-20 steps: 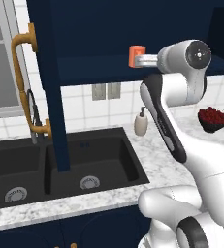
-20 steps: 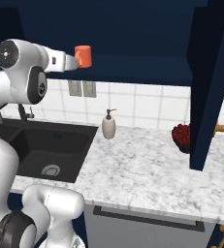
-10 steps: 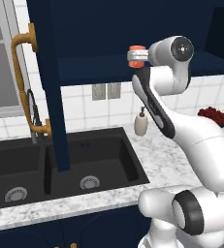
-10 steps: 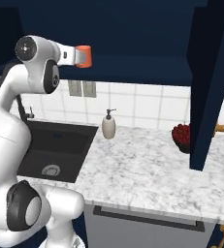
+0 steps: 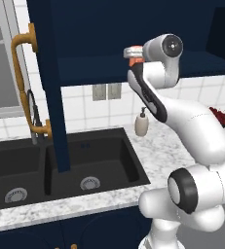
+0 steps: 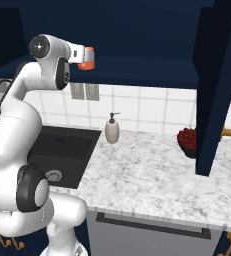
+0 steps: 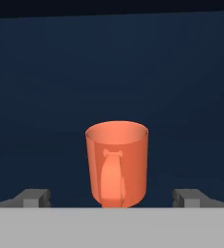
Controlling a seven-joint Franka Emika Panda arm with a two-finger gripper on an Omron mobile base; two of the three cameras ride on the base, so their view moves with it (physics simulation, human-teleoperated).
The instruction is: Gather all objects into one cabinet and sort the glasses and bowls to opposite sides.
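An orange-red cup (image 7: 117, 162) stands upright between the fingers of my gripper (image 7: 112, 197), which is open, with a wide gap on each side of the cup. Behind the cup is the dark navy inside of the cabinet (image 7: 111, 72). In the base views the cup (image 5: 133, 54) (image 6: 88, 58) is at the front edge of the cabinet shelf (image 5: 94, 68) (image 6: 137, 65), with my gripper (image 5: 133, 53) (image 6: 87, 56) reaching it from the room side. I cannot tell whether the cup rests on the shelf. The only bowl in view is the one with red fruit on the counter.
The cabinet's open door (image 5: 50, 97) with a brass handle (image 5: 24, 44) hangs left of the hand; another open door (image 6: 217, 90) is at the right. Below are a black double sink (image 5: 60, 165), a faucet (image 5: 31, 112), a soap dispenser (image 6: 112, 130) and red fruit (image 6: 187, 139) on the marble counter (image 6: 152, 175).
The arm's elbow and lower links have swung round, while the hand has moved forward around the cup, which has stayed at the shelf front. The fingers have stayed open.
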